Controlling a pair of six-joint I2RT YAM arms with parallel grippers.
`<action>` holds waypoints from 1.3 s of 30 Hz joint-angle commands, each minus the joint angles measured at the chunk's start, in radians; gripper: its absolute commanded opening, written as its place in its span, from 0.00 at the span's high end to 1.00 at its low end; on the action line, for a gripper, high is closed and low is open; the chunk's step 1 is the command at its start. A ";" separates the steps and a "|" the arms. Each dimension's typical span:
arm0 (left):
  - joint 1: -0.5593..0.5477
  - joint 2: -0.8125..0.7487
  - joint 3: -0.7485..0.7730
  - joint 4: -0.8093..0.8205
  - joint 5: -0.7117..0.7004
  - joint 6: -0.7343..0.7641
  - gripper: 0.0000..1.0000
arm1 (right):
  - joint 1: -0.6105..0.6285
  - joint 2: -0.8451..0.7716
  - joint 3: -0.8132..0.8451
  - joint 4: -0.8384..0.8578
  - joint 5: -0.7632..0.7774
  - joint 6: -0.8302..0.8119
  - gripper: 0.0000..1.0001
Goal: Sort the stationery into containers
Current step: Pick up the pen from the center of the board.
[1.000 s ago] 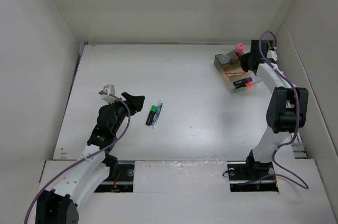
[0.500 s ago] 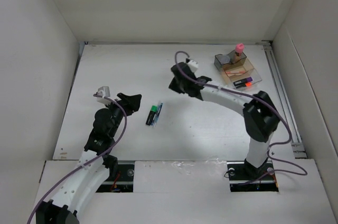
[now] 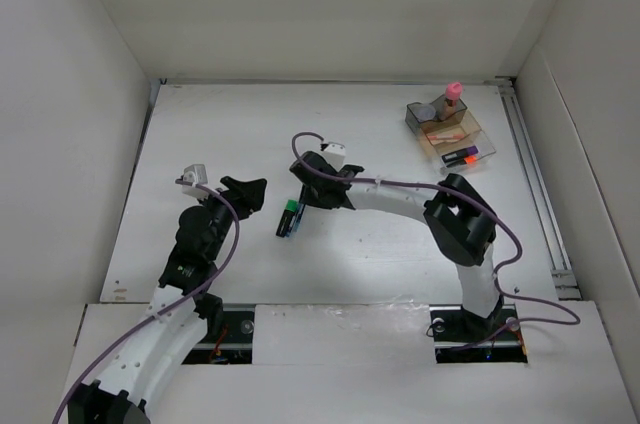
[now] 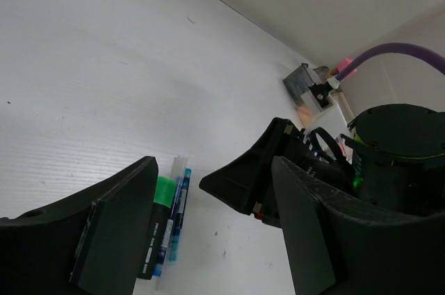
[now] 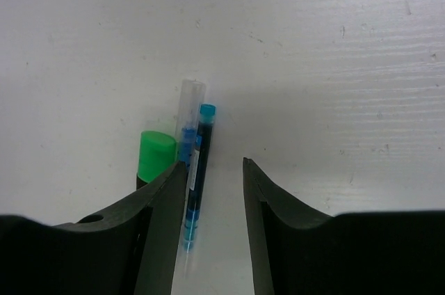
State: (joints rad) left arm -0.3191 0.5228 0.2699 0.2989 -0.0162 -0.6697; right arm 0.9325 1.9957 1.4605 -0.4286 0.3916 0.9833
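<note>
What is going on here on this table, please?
The right arm is stretched across to the middle of the table, and the right gripper is open just over the two thin blue pens, which lie beside the green-and-black highlighter. The left gripper waits close by, open and empty. At the far right, the organizer already holds the glue stick and the purple marker.

The clear plastic desk organizer [image 3: 413, 116] sits at the 2 o'clock corner of the white table [image 3: 380, 244]. The pink-capped peach glue stick [image 3: 452, 96] stands at its 12 o'clock end, and the purple-and-black marker [image 3: 462, 156] lies at its 6 o'clock end. The green-and-black highlighter [image 3: 288, 217] lies near centre, with the thin blue pens [image 3: 298, 212] just beside it at 3 o'clock.
</note>
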 commanded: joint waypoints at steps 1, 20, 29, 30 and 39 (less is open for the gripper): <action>-0.003 -0.003 0.006 0.043 0.004 -0.001 0.36 | 0.026 0.025 0.043 -0.021 0.015 0.009 0.56; -0.003 0.017 0.008 0.042 0.024 -0.001 0.36 | 0.045 0.109 0.097 -0.036 -0.020 -0.014 0.63; -0.003 -0.003 0.015 0.030 0.024 -0.001 0.36 | 0.045 0.127 0.100 -0.096 0.070 -0.002 0.76; -0.003 -0.003 0.015 0.029 0.024 -0.001 0.36 | 0.045 0.127 0.100 -0.105 0.081 -0.002 0.78; -0.003 0.008 0.015 0.048 0.024 -0.001 0.36 | -0.078 -0.029 -0.049 -0.071 0.092 0.017 1.00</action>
State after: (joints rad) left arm -0.3191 0.5308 0.2699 0.3016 -0.0036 -0.6697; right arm 0.9325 2.0464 1.4471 -0.4862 0.4492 0.9943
